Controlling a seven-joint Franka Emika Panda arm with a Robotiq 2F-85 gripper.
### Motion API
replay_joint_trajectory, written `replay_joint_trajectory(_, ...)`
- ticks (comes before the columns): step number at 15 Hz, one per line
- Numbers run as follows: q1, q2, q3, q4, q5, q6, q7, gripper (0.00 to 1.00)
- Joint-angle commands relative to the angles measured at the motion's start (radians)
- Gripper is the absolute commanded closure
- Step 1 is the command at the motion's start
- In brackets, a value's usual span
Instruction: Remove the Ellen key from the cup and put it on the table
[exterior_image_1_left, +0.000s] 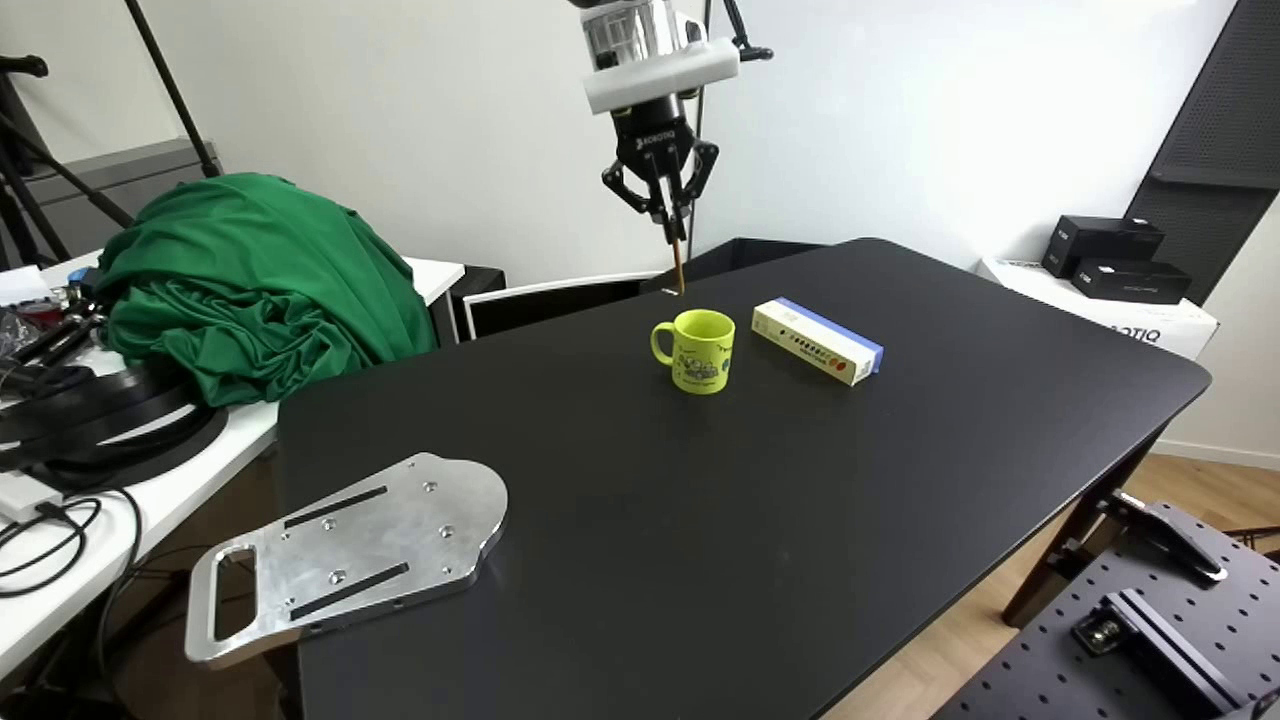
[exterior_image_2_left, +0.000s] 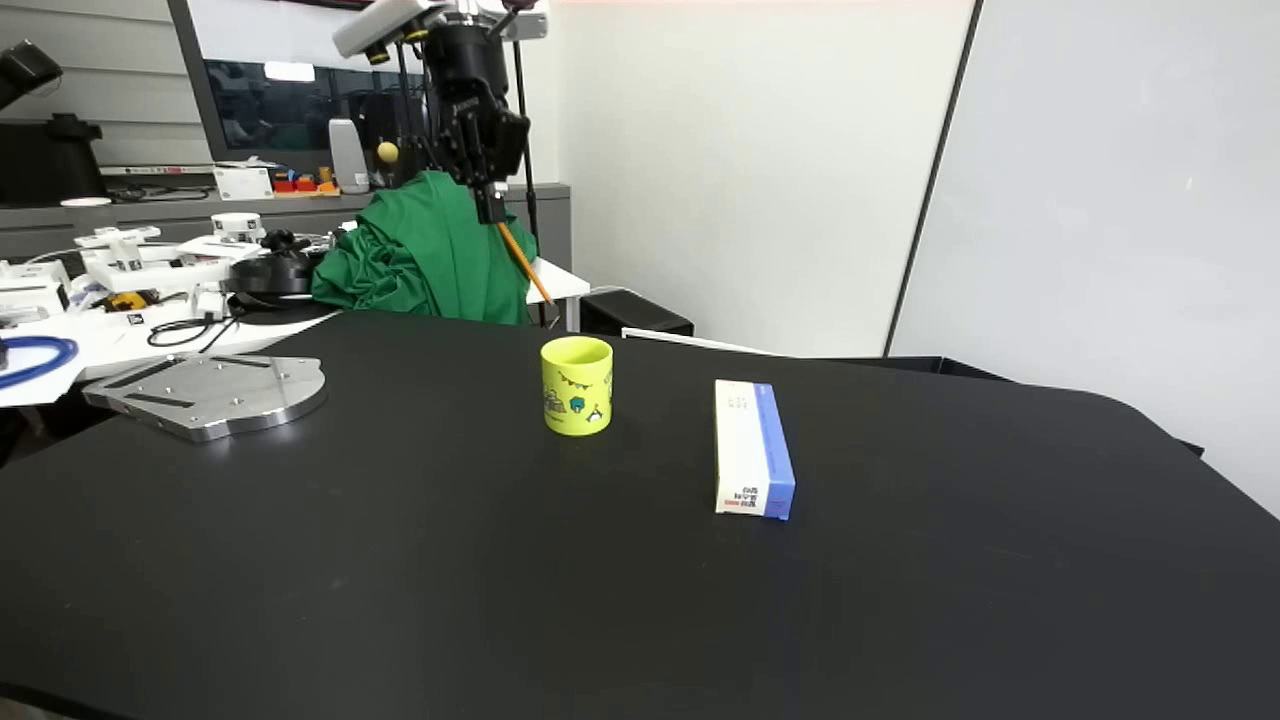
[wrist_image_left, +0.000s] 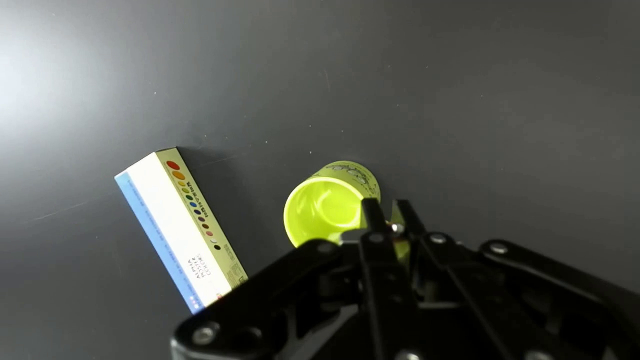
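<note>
The Ellen key (exterior_image_1_left: 679, 268) is a thin orange-brown rod with a small bent metal end, and it hangs down from my gripper (exterior_image_1_left: 673, 230). In an exterior view the key (exterior_image_2_left: 525, 263) slants, its lower end above the table. My gripper is shut on the key; in the wrist view the fingers (wrist_image_left: 386, 212) pinch its upper end (wrist_image_left: 397, 228), and the rest is mostly hidden. The yellow-green cup (exterior_image_1_left: 700, 358) stands upright on the black table (exterior_image_1_left: 620, 540), also in an exterior view (exterior_image_2_left: 577, 392). In the wrist view the cup (wrist_image_left: 320, 210) shows an empty inside.
A white and blue paint box (exterior_image_1_left: 815, 340) lies beside the cup, also in the wrist view (wrist_image_left: 180, 220). A metal plate (exterior_image_1_left: 380, 540) lies at a table corner. A white desk with green cloth (exterior_image_1_left: 250, 280) stands beside the table.
</note>
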Motion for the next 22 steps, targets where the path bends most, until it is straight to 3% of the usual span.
replay_joint_trajectory(1, -0.043, -0.021, 0.023, 0.021, 0.086, -0.096, -0.076, 0.98)
replay_joint_trajectory(5, -0.035, -0.033, 0.02, -0.035, 0.051, -0.173, -0.109, 0.98)
replay_joint_trajectory(9, -0.056, -0.017, 0.053, -0.093, 0.132, -0.258, -0.239, 0.98)
replay_joint_trajectory(12, -0.076, -0.01, 0.078, -0.152, 0.202, -0.189, -0.382, 0.98)
replay_joint_trajectory(16, -0.122, 0.048, 0.103, -0.139, 0.331, -0.246, -0.569, 0.98)
replay_joint_trajectory(22, -0.164, 0.152, 0.102, -0.092, 0.399, -0.362, -0.691, 0.98)
